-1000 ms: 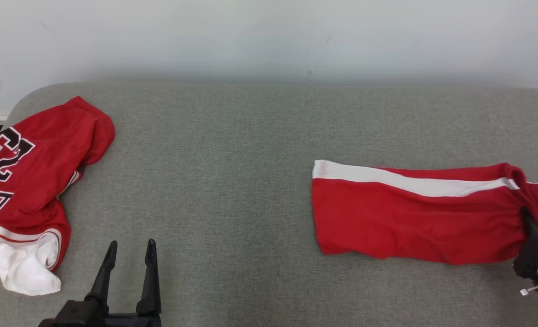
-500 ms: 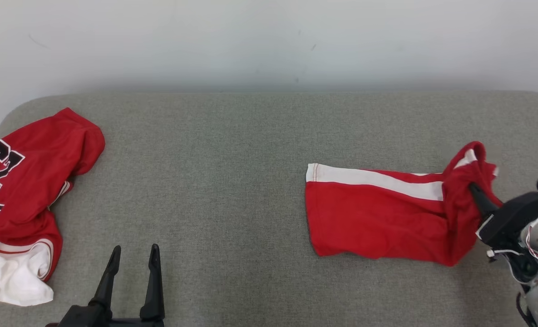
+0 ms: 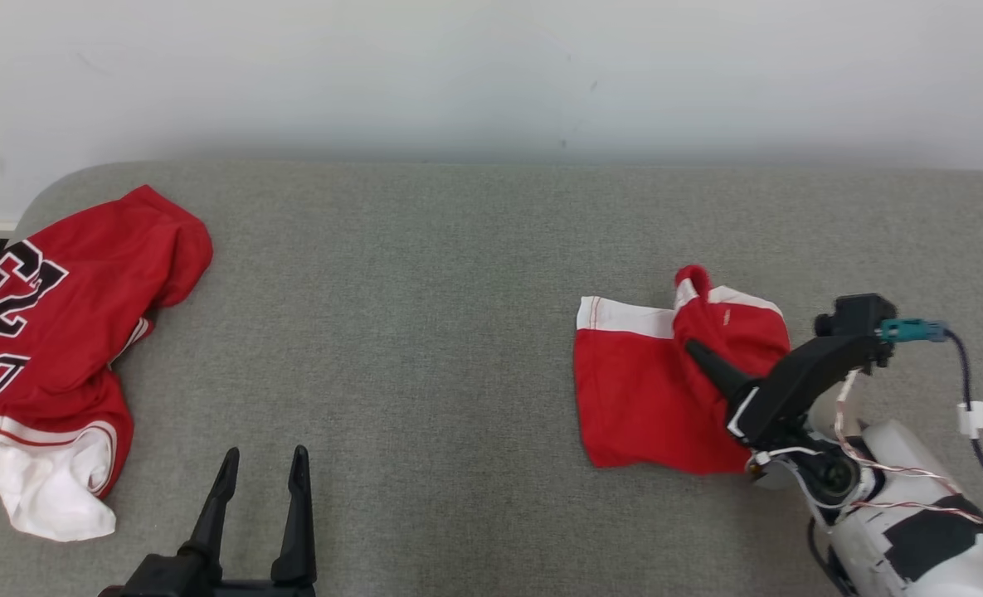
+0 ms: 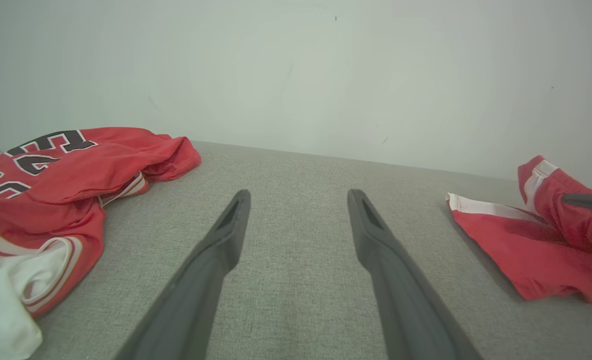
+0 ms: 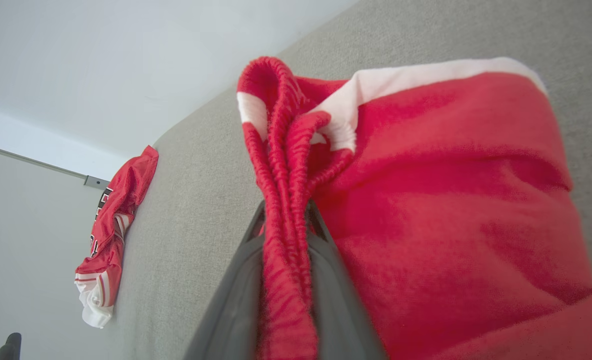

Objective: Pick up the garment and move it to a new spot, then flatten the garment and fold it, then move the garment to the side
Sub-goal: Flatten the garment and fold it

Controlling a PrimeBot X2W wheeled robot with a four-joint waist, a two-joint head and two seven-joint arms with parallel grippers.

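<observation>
Item under inspection: the red shorts (image 3: pixel 640 398) with a white side stripe, lying right of centre in the head view on the grey upholstered surface (image 3: pixel 425 332). The waistband end is raised and doubled back over the flat part, so the piece lies partly folded, its white-edged hem pointing to the frame's centre.

The right gripper (image 3: pixel 698 352) reaches in from the lower right. Its fingers (image 5: pixel 238 300) stand narrow, pinching the gathered elastic waistband between them (clearest in the right wrist view).

The left gripper (image 3: pixel 264 456) sits at the lower left, fingers spread wide with nothing between them, well apart from the shorts.

A crumpled red jersey (image 3: pixel 68 315) with black numerals and white trim lies at the far left edge. A pale wall (image 3: pixel 491 75) fills the top of the frame.
</observation>
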